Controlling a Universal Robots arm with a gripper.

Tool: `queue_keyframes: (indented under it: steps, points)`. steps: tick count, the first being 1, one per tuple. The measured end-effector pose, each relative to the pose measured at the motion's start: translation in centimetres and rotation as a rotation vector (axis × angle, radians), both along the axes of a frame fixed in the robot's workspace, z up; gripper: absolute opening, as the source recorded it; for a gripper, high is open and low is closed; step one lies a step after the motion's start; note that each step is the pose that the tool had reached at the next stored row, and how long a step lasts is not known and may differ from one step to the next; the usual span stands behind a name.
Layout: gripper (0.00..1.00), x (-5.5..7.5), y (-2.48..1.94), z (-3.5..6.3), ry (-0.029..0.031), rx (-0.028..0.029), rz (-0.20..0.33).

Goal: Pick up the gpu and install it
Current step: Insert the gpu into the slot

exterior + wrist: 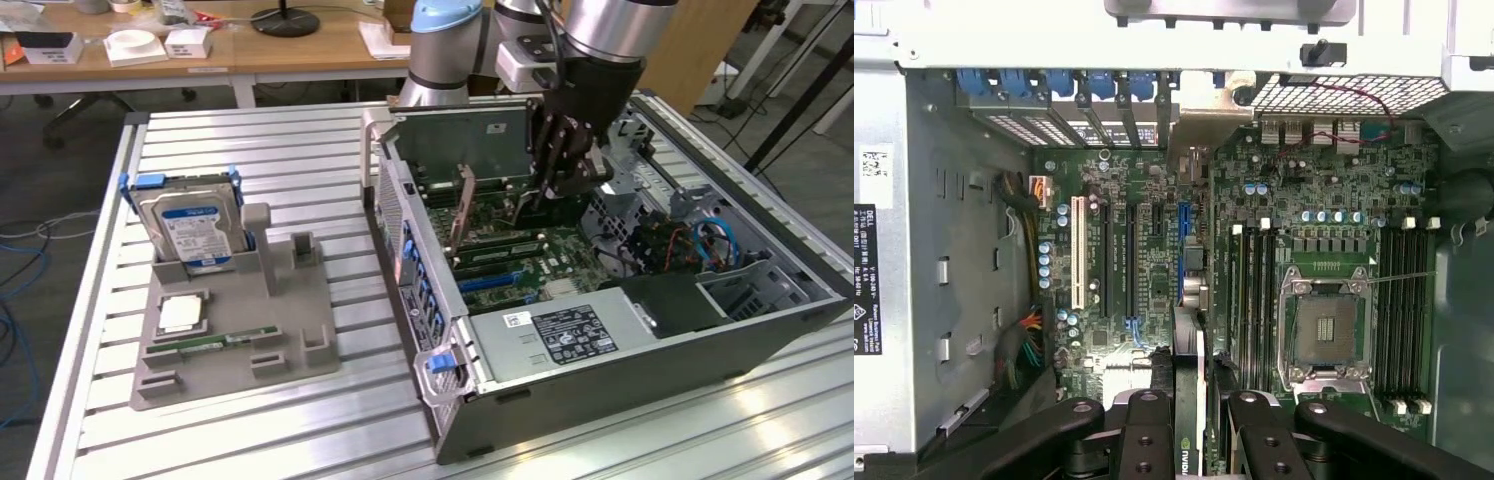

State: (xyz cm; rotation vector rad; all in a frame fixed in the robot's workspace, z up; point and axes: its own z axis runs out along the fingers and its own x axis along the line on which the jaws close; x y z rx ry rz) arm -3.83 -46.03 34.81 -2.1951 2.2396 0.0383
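Your pick-up looks done: the tool (571, 160) is closed on the gpu (466, 205), pinching its upper edge between the two fingers (1145, 430), and the card hangs edge-down inside the open computer case (747, 330). From the wrist view the gpu (1190, 400) runs straight out from between the fingers, seen edge-on, with its silver bracket end reaching toward the rear slot openings of the case.

What remains, as far as you can judge here, is the seating itself. The card stands upright over the motherboard (1144, 250), in line with the blue expansion slot (1181, 245), but you cannot tell from either view whether its lower edge is already in the slot or only just above it. The tool has not let go, so treat the install as unfinished.

Out on the table (267, 140), the grey parts holder (240, 340) sits toward the edge away from the case, carrying the hard drive (187, 228) upright in its blue frame, with a processor (183, 312) and a memory stick (214, 343) lying flat on it. None of these are near the tool. The empty processor socket (1326, 330) lies beside the memory slots, on the far side of them from the card.
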Motion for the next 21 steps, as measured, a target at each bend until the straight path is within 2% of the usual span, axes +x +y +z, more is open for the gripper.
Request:
queue_keyframes:
  steps: [12, 15, 17, 18, 21]
  points:
    - [0.26, 0.0, 0.00, -0.01, 0.0000, 0.0001, 0.000]
    - [0.26, 0.0, -0.22, -0.41, -0.0002, 0.0004, 0.000]
    - [0.26, -0.6, -0.25, -0.76, -0.0001, 0.0002, 0.000]
    - [0.26, -0.8, -0.40, -0.92, 0.0001, 0.0000, 0.000]
    - [0.26, -0.8, -1.50, -1.11, 0.0000, 0.0001, -0.001]
